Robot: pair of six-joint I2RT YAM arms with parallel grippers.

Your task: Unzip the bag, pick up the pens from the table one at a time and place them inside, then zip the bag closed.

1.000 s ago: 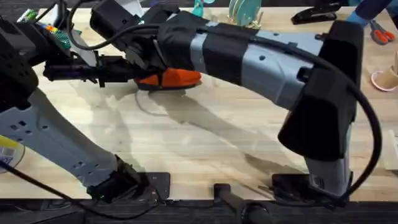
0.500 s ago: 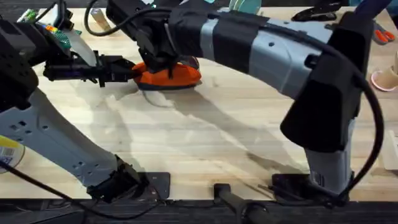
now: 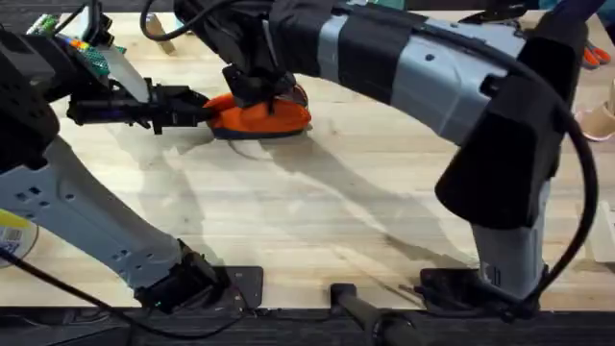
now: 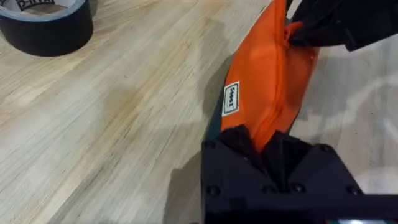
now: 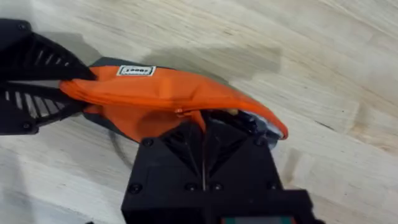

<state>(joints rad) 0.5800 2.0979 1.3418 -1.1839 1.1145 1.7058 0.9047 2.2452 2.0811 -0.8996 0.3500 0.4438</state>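
1. Labels: one small white tag (image 4: 231, 99) was sewn on the side of the bag (image 3: 258, 114), near the end held by the left gripper. It carried dark printed lettering too small to read. A roll of black tape (image 4: 45, 23) lay on the counter (image 3: 317, 221) beyond the bag's far side, with partial dark lettering on its inner core, not legible.
2. Left gripper (image 4: 268, 144): its fingers were closed on the left end of the bag, pinching the orange fabric at the zipper seam. In the overhead view this gripper (image 3: 200, 108) reached in from the left and met the bag at its left tip.
3. Right gripper (image 5: 203, 126): its fingers were pressed together at the top seam of the bag, about midway along, on or at the zipper line. Whether they held the zipper pull itself could not be determined.
4. Bag position: it lay on the counter in the far left-centre area, under the right arm, with its long axis running left to right. A dark gap showed at its right end (image 5: 254, 123).
5. Count: one bag, one tape roll, two grippers in contact with the bag.
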